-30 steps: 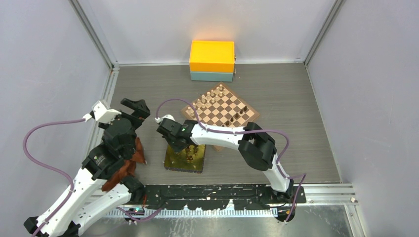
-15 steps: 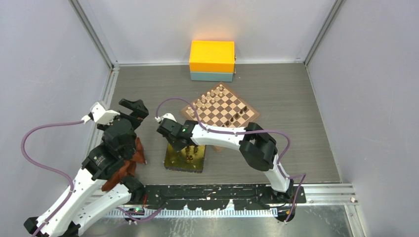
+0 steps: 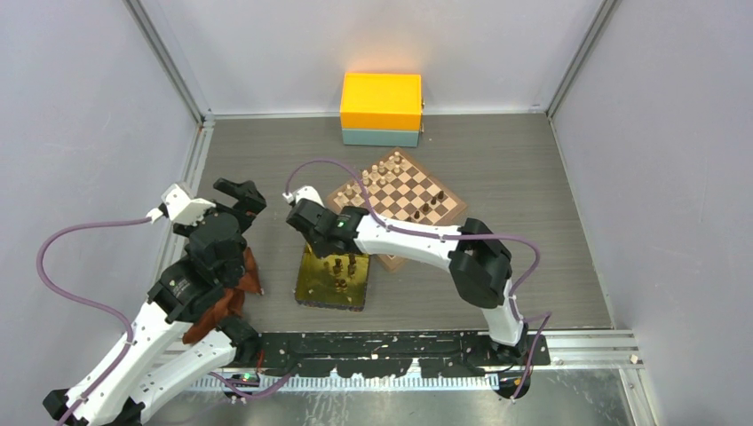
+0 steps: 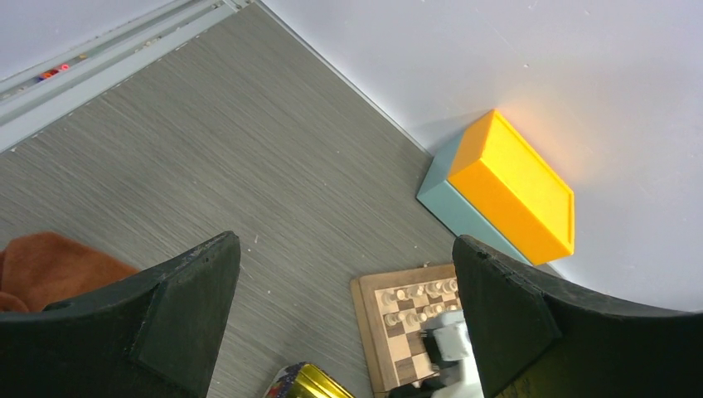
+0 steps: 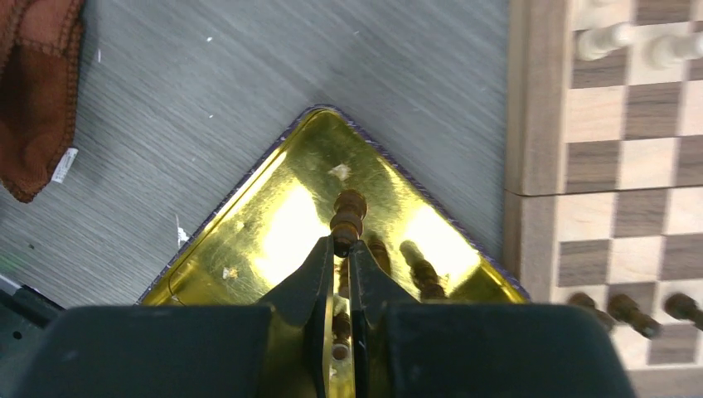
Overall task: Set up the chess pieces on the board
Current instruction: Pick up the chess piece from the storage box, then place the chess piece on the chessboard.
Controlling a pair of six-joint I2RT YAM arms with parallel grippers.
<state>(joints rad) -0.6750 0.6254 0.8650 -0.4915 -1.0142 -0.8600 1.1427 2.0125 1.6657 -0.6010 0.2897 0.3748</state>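
Note:
My right gripper (image 5: pixel 341 246) is shut on a dark-brown chess piece (image 5: pixel 348 211), which sticks out past the fingertips above the far corner of a gold tray (image 5: pixel 249 249). More dark chess pieces (image 5: pixel 423 269) lie in that tray. The board (image 3: pixel 404 193) lies just right of the tray, with a few dark pieces (image 5: pixel 630 313) along its near-right side and pale ones (image 3: pixel 377 173) at its far-left side. In the top view the right gripper (image 3: pixel 318 241) hangs over the tray's far end (image 3: pixel 313 293). My left gripper (image 4: pixel 344 245) is open and empty, off to the left.
An orange box (image 3: pixel 382 99) on a teal base stands against the back wall beyond the board. A brown cloth (image 3: pixel 238 282) lies on the table under the left arm. Grey walls close in both sides.
My right gripper has lifted and drawn toward the tray's far end, carrying the dark piece. The left arm has hardly moved.

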